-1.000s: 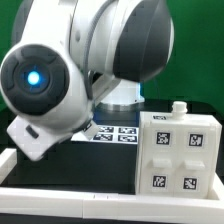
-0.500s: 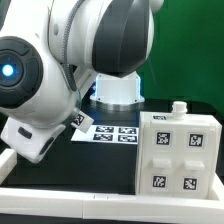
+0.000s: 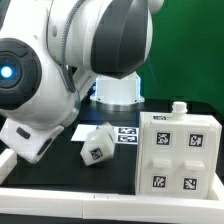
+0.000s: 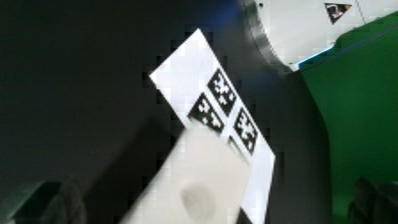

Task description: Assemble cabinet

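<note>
The cabinet (image 3: 178, 150), a big white box body with several square tags on its front, stands at the exterior view's right with a small white knob (image 3: 178, 106) on top. A small white block (image 3: 97, 147) with one tag is falling, tilted, just in front of the marker board (image 3: 122, 133), left of the cabinet. In the wrist view my gripper (image 4: 205, 205) is open. The white block (image 4: 199, 192) lies clear of the dark fingers (image 4: 39, 200). In the exterior view my arm hides the fingers.
The robot arm's bulky joints (image 3: 60, 70) fill the exterior view's left and top. The white robot base (image 3: 116, 92) stands behind the marker board (image 4: 222, 100). A low white border rail (image 3: 60, 200) runs along the front. Green backdrop lies behind.
The small tagged block has dropped down and to the exterior view's right, from beside the arm toward the black table. The arm has barely moved in the last half second.
</note>
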Available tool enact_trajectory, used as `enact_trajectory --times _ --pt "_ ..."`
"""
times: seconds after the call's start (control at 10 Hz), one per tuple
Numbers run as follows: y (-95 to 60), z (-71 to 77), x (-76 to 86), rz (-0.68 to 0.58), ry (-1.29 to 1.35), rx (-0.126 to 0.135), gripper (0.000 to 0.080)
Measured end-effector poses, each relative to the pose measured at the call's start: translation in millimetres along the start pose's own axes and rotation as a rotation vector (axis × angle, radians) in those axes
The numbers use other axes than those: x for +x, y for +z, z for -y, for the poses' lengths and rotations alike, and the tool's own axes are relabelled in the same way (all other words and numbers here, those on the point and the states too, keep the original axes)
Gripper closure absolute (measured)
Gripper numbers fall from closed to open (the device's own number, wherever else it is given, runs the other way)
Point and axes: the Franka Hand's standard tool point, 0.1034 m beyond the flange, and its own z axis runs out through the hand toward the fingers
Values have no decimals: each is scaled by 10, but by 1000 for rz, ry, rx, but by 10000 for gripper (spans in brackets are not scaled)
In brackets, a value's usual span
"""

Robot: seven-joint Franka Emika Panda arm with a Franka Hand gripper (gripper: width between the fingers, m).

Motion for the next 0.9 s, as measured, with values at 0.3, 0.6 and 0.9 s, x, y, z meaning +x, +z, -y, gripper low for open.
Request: enact_trajectory --times 0.3,0.6,0.9 --pt "-82 -21 -51 17 21 -59 2" --pt "-113 23 46 35 90 -133 2" --pt "-133 -65 -60 -2 228 -170 2"
